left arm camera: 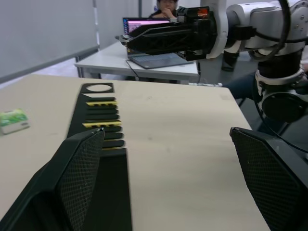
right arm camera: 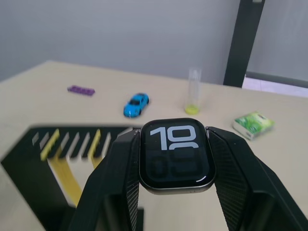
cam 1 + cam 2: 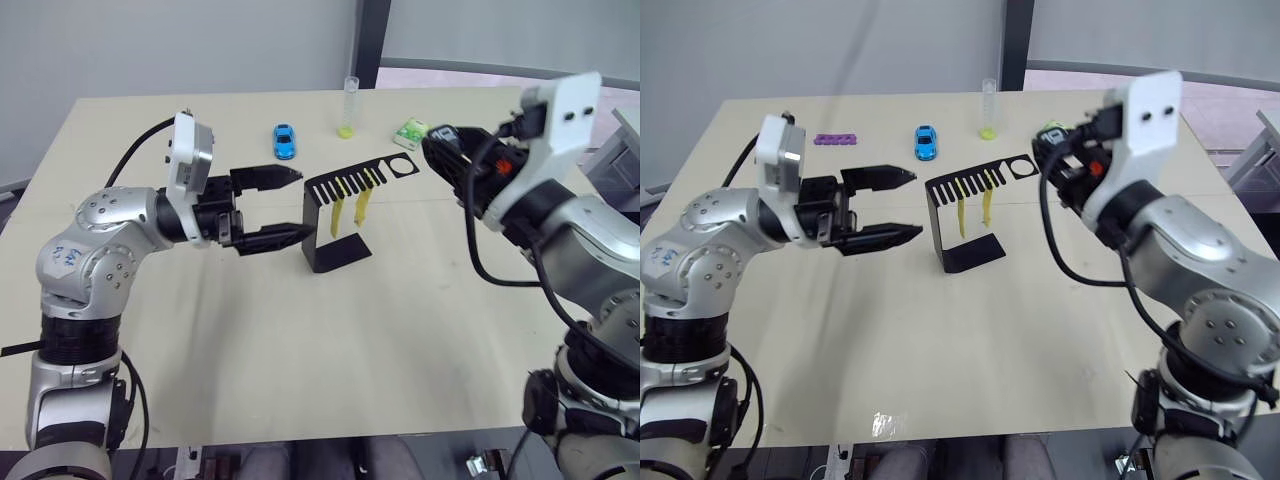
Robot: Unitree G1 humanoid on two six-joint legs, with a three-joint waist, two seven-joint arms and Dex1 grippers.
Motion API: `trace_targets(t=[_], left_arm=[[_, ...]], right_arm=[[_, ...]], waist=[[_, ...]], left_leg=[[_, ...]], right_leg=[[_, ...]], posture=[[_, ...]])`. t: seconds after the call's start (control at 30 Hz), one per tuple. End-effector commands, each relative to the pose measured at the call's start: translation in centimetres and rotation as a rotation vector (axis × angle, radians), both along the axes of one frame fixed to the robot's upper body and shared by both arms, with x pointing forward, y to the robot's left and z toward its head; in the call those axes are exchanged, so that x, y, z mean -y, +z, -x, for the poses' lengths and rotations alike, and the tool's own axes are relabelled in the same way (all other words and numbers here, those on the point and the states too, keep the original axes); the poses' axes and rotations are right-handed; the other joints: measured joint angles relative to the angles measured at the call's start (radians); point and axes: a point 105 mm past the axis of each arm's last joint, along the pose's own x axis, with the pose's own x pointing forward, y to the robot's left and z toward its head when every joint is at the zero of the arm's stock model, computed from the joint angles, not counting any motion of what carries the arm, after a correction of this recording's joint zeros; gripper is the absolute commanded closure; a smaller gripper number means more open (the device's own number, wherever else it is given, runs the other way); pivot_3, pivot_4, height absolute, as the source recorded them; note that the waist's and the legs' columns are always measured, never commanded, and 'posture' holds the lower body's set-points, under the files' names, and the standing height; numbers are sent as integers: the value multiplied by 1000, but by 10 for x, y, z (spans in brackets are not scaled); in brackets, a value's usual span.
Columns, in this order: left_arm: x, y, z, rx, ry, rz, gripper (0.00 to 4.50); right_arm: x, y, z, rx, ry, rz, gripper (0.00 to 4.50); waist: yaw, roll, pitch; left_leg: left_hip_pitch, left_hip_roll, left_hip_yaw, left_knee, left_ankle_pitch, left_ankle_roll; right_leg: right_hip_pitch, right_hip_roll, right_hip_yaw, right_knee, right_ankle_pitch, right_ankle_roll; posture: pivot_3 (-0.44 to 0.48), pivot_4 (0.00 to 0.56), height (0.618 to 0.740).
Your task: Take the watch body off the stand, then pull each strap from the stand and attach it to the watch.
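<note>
While the stand (image 3: pixel 335 215) is left upright on the surface (image 3: pixel 300 350), the left claw (image 3: pixel 290 205) is held wide open and empty just beside it. Two straps (image 3: pixel 350 205) are hung from its slots. The watch body (image 2: pixel 176 153) is clamped in the right claw (image 2: pixel 176 159), above the stand.

The near half of the table (image 3: pixel 970 370) lies bare — a gripper could sweep there freely. The stand (image 3: pixel 962 222) rises mid-table, two yellow straps (image 3: pixel 974 212) hanging from its slotted arm. The left gripper (image 3: pixel 902 207), jaws spread, sits just beside the stand's upright; the right gripper (image 2: pixel 175 168), clamped on the watch body (image 2: pixel 176 155), crowds the ring-hole end. Behind — blue toy car (image 3: pixel 926 141), clear tube (image 3: pixel 988 110), green-white packet (image 3: pixel 411 132), purple strip (image 3: pixel 835 138) — all well apart from the stand.
</note>
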Motion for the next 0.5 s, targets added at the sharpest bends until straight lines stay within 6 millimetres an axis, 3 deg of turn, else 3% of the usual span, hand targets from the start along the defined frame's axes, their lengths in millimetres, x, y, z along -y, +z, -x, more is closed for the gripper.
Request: trace_targets(t=[0.03, 0.27, 0.5], left_arm=[[6, -7, 19, 11, -100, -49, 0], [15, -39, 18, 3, -80, -69, 0], [15, -61, 22, 14, -69, -99, 0]], right_arm=[[12, -11, 26, 27, -10, 16, 2898], [51, -87, 40, -186, -209, -20, 2898], [77, -135, 34, -264, -358, -80, 2898]], waist=[[1, 0, 0], [7, 0, 0], [4, 0, 0]], left_leg=[[0, 0, 0, 0, 0, 0], [2, 0, 2, 8, 0, 0], [2, 0, 2, 7, 0, 0]], right_leg=[[0, 0, 0, 0, 0, 0], [3, 1, 3, 0, 0, 0], [2, 1, 4, 2, 0, 0]], posture=[[0, 150, 740], [0, 150, 740], [0, 150, 740]])
